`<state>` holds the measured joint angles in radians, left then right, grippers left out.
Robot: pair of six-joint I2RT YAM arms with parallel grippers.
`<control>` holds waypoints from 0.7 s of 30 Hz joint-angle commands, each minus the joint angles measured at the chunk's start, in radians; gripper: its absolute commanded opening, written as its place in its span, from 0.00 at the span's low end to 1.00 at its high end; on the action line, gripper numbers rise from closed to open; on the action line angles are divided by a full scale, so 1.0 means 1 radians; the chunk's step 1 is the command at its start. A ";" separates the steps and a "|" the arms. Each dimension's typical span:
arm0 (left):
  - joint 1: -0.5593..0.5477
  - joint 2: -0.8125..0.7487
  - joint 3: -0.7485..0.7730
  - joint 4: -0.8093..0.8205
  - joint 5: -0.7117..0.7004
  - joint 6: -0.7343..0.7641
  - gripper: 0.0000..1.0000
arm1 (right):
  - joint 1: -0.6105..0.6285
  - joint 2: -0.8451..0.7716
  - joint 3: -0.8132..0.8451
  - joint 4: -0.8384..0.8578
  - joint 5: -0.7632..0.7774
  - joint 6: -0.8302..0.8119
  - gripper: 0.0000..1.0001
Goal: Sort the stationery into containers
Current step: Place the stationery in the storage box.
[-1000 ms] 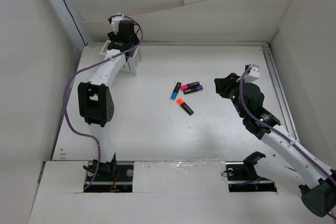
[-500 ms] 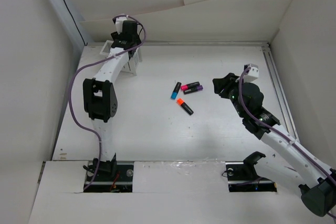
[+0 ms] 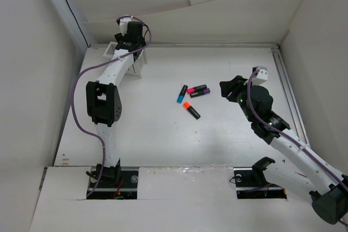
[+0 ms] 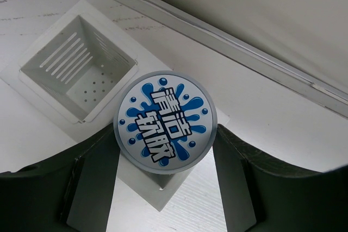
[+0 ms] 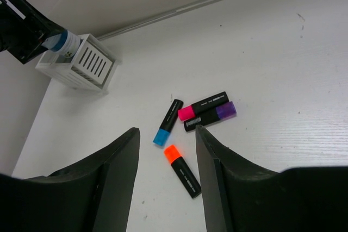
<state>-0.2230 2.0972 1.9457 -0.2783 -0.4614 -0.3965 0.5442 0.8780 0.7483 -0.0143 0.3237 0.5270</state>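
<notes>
Release stage at the basket, shown from both wrist views. Left gripper (image 4: 165, 133) is clamped on a round cylinder (image 4: 165, 121), its blue splash label facing the camera between the jaws. One compartment of the white basket (image 4: 68, 58) lies beneath the jaws, largely hidden by the cylinder, and the other, empty, sits beyond and to one side of them. Right gripper (image 5: 166, 133) hovers with its jaws apart and nothing in them. The blue-ended marker (image 5: 168, 122), pink-ended marker (image 5: 203, 105) and purple-ended marker (image 5: 211, 117) lie ahead of the jaw tips, and the orange-ended marker (image 5: 183, 171) lies on the table, well away from the jaws. Likely hazard: alignment over the hidden compartment cannot be confirmed, so an off-centre release could leave the cylinder perched on the rim or divider, or tip it outside.
</notes>
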 commanded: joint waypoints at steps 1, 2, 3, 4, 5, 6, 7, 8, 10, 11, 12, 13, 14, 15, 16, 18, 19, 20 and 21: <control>-0.001 -0.037 0.001 0.028 -0.028 0.013 0.38 | -0.004 -0.005 0.020 0.054 -0.009 -0.012 0.51; -0.001 -0.037 0.001 0.018 -0.039 0.013 0.38 | -0.004 0.004 0.020 0.054 -0.009 -0.012 0.53; -0.001 -0.037 0.001 0.008 -0.039 0.013 0.38 | -0.004 0.004 0.020 0.054 -0.009 -0.012 0.53; -0.001 -0.037 0.001 0.008 -0.039 0.013 0.38 | -0.004 0.004 0.020 0.054 -0.009 -0.012 0.53; -0.001 -0.037 0.001 0.008 -0.039 0.013 0.38 | -0.004 0.004 0.020 0.054 -0.009 -0.012 0.53; -0.001 -0.028 0.001 -0.002 -0.039 0.013 0.38 | -0.004 0.004 0.020 0.054 -0.009 -0.012 0.53; -0.001 -0.028 0.001 -0.012 -0.039 0.013 0.38 | -0.004 0.004 0.020 0.054 -0.009 -0.012 0.53; -0.001 -0.028 0.001 -0.012 -0.039 0.013 0.36 | -0.004 0.004 0.020 0.054 -0.009 -0.012 0.53; -0.001 -0.028 0.001 -0.021 -0.039 0.013 0.35 | -0.004 0.004 0.020 0.054 -0.009 -0.012 0.53; -0.001 -0.038 0.001 -0.021 -0.048 0.013 0.35 | -0.004 -0.005 0.020 0.054 -0.009 -0.012 0.53; -0.001 -0.039 0.001 -0.021 -0.048 0.013 0.33 | -0.004 -0.005 0.020 0.054 -0.018 -0.012 0.53; -0.001 -0.039 0.001 -0.033 -0.048 0.013 0.33 | -0.004 -0.005 0.020 0.054 -0.018 -0.012 0.53; -0.001 -0.039 0.001 -0.048 -0.048 0.013 0.32 | -0.004 -0.005 0.020 0.054 -0.018 -0.012 0.53; -0.001 -0.039 0.010 -0.059 -0.039 0.013 0.32 | -0.004 -0.005 0.020 0.054 -0.018 -0.012 0.53; -0.001 -0.039 0.022 -0.068 -0.039 0.013 0.32 | -0.004 -0.005 0.020 0.054 -0.018 -0.012 0.53; -0.001 -0.039 0.022 -0.087 -0.028 0.013 0.32 | -0.004 -0.005 0.020 0.054 -0.028 -0.012 0.53; -0.001 -0.039 0.022 -0.097 -0.028 0.013 0.32 | -0.004 -0.014 0.020 0.054 -0.028 -0.012 0.53; -0.001 -0.039 0.022 -0.098 -0.028 0.013 0.32 | -0.004 -0.014 0.020 0.054 -0.028 -0.012 0.53; -0.001 -0.039 0.022 -0.107 -0.028 0.013 0.32 | -0.004 -0.014 0.020 0.054 -0.028 -0.012 0.53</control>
<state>-0.2234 2.0968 1.9457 -0.3061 -0.4797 -0.3977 0.5442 0.8829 0.7483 -0.0143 0.3084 0.5270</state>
